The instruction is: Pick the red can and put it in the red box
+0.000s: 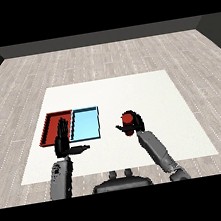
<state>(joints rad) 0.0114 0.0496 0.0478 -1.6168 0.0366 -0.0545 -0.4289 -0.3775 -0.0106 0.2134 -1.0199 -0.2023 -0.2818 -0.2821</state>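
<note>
Grey wood-plank flooring [99, 58] surrounds a white square table [144, 87]. Right of centre, the black right hand [134, 124] curls around the small red cylindrical can [127, 118], held above the tabletop. At lower left, the left hand [63, 140] has straight fingers, overlapping the shallow red tray [51, 123] beside the light blue tray [86, 123].
</note>
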